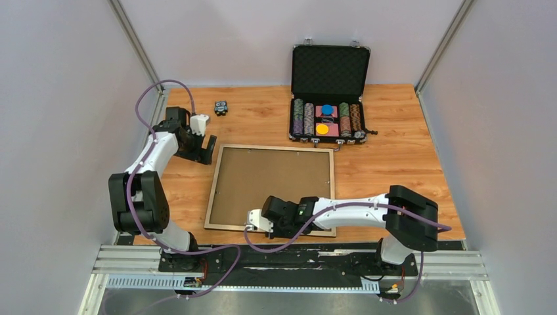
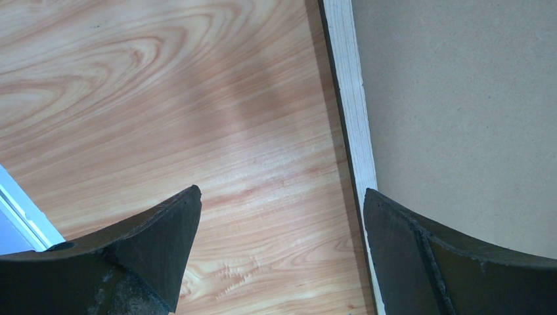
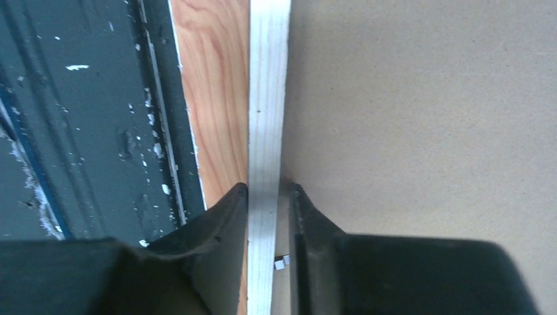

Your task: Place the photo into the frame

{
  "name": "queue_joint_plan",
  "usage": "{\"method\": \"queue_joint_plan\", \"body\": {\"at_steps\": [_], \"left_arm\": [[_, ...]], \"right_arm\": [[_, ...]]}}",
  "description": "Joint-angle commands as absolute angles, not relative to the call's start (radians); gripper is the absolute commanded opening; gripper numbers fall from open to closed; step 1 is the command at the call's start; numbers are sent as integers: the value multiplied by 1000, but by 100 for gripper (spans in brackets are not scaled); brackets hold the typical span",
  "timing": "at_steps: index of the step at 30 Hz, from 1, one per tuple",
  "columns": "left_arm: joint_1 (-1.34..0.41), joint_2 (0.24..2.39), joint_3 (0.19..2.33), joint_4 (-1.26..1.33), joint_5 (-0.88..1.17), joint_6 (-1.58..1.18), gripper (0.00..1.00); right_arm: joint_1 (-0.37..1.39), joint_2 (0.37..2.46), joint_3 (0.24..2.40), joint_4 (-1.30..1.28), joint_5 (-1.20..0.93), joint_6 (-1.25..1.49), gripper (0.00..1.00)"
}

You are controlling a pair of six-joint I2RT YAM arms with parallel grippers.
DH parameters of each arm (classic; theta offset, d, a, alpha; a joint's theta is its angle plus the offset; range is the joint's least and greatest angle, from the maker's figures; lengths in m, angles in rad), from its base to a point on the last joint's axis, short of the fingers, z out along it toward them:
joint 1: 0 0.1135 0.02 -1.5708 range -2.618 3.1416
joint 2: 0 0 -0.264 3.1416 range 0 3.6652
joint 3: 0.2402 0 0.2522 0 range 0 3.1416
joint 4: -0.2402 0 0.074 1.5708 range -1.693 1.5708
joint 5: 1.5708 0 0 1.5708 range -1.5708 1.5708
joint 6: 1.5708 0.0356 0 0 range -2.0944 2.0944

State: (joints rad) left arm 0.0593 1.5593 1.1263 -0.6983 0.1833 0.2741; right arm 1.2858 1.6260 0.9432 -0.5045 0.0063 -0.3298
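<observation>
You are getting open tabletop (image 1: 394,164) to the right of the frame (image 1: 276,147) and a narrower strip along its left. Beyond the frame's far right corner the chip case (image 1: 328,98) is standing in the way, lid up. The left gripper (image 1: 207,154) is hanging just off the far left corner, jaws wide. The right gripper (image 3: 266,216) is straddling the near rail, its arm crossing the near right corner.

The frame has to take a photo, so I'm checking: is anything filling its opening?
Yes. A brown backing panel lies flat inside the frame, covering the opening from rail to rail. It would likely have to come out before anything else can go in.
</observation>
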Motion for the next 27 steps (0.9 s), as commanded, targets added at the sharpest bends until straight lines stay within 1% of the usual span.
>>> {"method": "queue_joint_plan", "body": {"at_steps": [1,5,14,22,27], "left_arm": [[60,1516,1156,-697,199,271,100],[60,1482,1139,-699,191,297,100],[60,1288,1105,-715,237,407,100],[57,1112,1206,-858,403,544,100],[57,962,1217,-935,484,649,100]], "right_arm": [[1284,1659,967,-493,16,-310,17],[1282,1647,990,-513,-31,-308,1],[1222,1607,1183,-683,-197,-299,0],[1154,1597,1387,-840,-329,-284,0],[1067,1586,1507,-927,-419,-281,0]]}}
